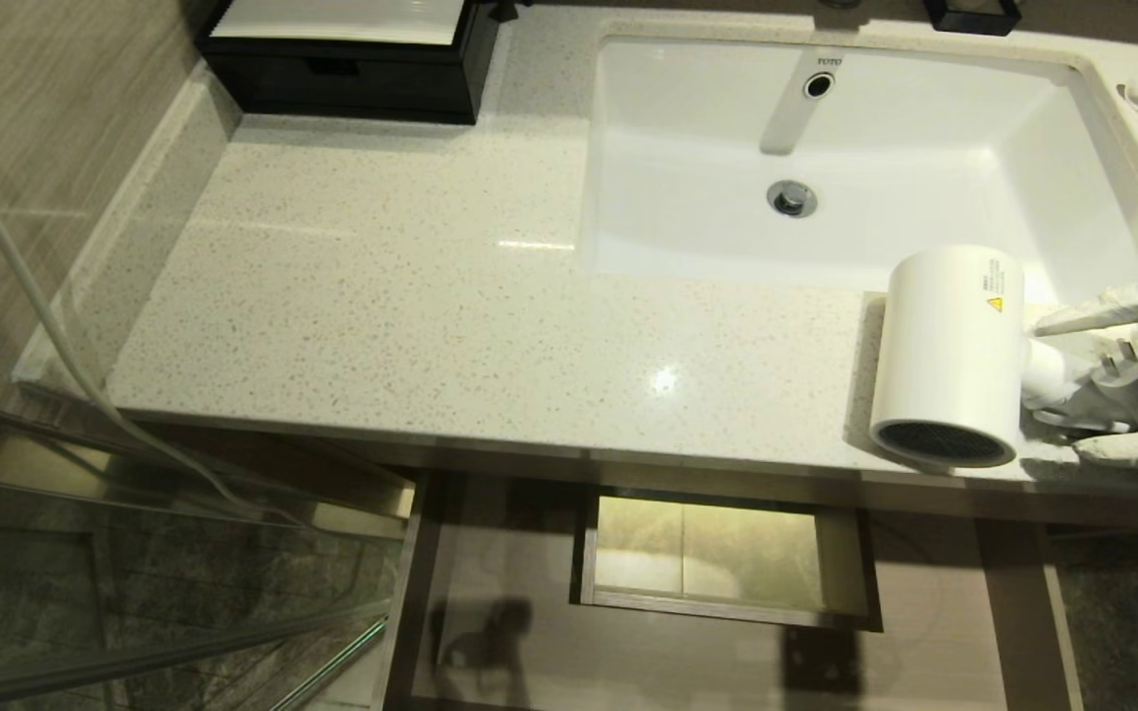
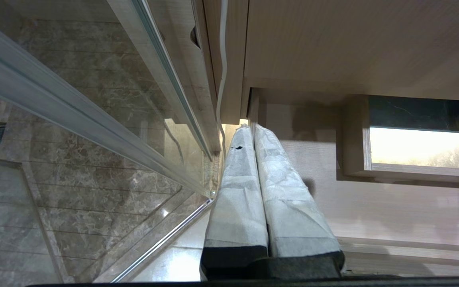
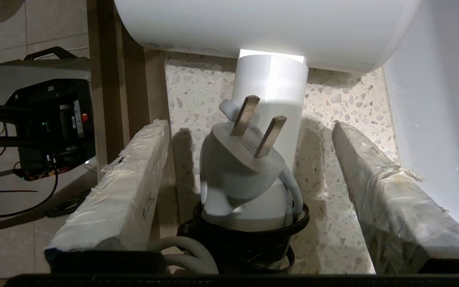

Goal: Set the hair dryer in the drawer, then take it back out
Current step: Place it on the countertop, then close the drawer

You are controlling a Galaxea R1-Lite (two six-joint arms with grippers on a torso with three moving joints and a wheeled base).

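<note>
The hair dryer (image 1: 949,355) lies on the speckled counter (image 1: 411,306) at its front right corner, between the sink (image 1: 925,148) and the counter's front edge, barrel on its side with the dark grille facing forward. Its handle, plug (image 3: 241,167) and tied cord point right — into the right gripper (image 3: 249,187), whose taped fingers (image 3: 393,199) are spread wide on either side of the handle, touching nothing. Below the counter's edge the drawer (image 1: 925,632) stands pulled out (its boxed cutout at the rear centre). The left gripper (image 2: 259,191) hangs low beside the drawer, fingers pressed together.
</note>
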